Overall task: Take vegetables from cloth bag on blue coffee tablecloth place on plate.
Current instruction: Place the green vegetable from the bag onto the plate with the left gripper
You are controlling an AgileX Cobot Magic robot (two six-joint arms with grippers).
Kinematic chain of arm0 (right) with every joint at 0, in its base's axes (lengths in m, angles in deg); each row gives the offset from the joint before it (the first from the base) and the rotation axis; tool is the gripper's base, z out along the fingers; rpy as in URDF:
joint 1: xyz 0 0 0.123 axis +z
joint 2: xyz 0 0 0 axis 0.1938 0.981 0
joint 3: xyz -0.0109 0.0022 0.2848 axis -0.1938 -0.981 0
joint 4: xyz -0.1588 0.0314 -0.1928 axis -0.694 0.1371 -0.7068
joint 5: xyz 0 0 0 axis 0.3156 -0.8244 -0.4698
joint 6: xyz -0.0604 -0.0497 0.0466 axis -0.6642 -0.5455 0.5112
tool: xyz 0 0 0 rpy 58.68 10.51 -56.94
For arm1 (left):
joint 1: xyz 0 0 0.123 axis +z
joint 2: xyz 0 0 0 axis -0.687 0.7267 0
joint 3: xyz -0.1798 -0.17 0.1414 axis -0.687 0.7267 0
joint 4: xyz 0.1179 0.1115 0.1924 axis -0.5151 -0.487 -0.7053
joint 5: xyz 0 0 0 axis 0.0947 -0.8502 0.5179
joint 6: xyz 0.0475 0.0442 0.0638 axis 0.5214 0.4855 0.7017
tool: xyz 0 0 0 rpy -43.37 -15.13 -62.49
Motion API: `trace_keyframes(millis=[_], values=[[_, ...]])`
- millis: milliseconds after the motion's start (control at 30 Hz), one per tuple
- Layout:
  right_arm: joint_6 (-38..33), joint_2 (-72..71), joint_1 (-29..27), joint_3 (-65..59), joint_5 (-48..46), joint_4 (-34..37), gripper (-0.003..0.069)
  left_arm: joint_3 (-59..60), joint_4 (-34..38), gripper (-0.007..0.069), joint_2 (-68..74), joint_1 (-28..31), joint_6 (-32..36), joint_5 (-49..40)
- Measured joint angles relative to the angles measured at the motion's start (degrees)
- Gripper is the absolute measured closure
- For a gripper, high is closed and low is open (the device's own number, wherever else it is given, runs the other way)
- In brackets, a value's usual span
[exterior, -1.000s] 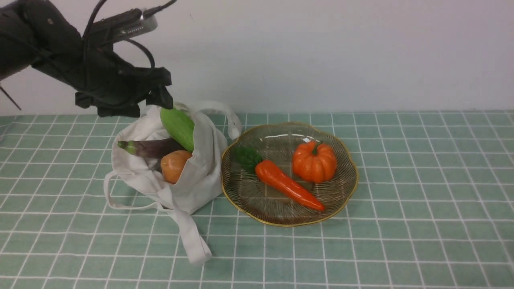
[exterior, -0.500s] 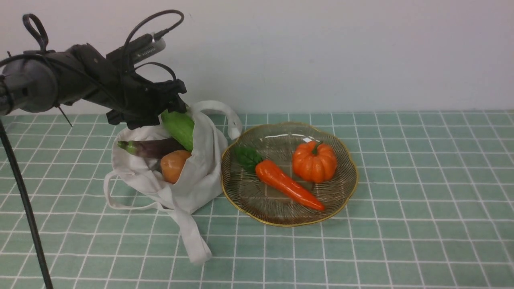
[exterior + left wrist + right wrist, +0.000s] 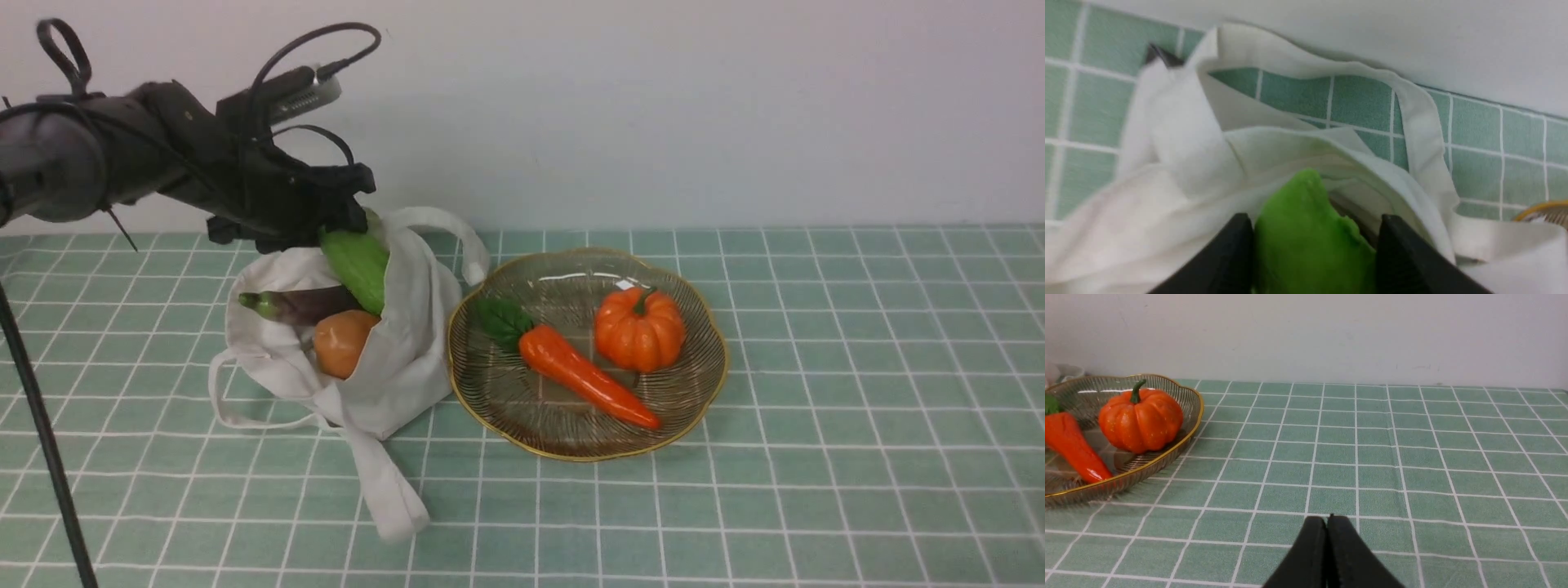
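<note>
At upper left of the front view, the left gripper point(image 3: 347, 220) pinches both sides of the green gourd point(image 3: 357, 265), which sticks up out of the cloth bag point(image 3: 400, 359) beside the eggplant point(image 3: 298, 304) and the tan round vegetable point(image 3: 339, 343). The bag lies left of centre on the tablecloth point(image 3: 857, 367), just beside the plate point(image 3: 522, 408), which holds a carrot point(image 3: 584, 376) and a pumpkin point(image 3: 639, 328). The right gripper point(image 3: 1327, 522), at the bottom middle of its wrist view, has its jaws pressed together with nothing between them.
</note>
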Motion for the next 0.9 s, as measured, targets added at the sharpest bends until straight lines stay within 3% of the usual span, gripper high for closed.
trace_keyframes(millis=[200, 333, 467, 633, 733, 767, 900], values=[[0.0, 0.0, 0.0, 0.0, 0.0, 0.0, 0.0674, 0.0, -12.7, 0.0280, -10.9, 2.8, -3.0, -10.2], [0.0, 0.0, 0.0, 0.0, 0.0, 0.0, 0.0674, 0.0, -15.6, 0.0280, -15.3, 3.4, -5.1, -17.3], [0.0, 0.0, 0.0, 0.0, 0.0, 0.0, 0.0674, -0.1, -12.8, 0.0280, -20.3, 1.7, -6.3, -24.6], [0.0, 0.0, 0.0, 0.0, 0.0, 0.0, 0.0674, -0.1, -1.0, 0.0280, -19.4, -8.0, -0.3, -26.9], [0.0, 0.0, 0.0, 0.0, 0.0, 0.0, 0.0674, -0.1, 1.4, 0.0280, -17.2, -11.8, 0.4, -25.0], [0.0, 0.0, 0.0, 0.0, 0.0, 0.0, 0.0674, -0.1, 2.4, 0.0280, -14.5, -15.5, 0.4, -21.3], [0.0, 0.0, 0.0, 0.0, 0.0, 0.0, 0.0674, -0.1, 3.1, 0.0280, -9.2, -20.8, 0.5, -11.6]])
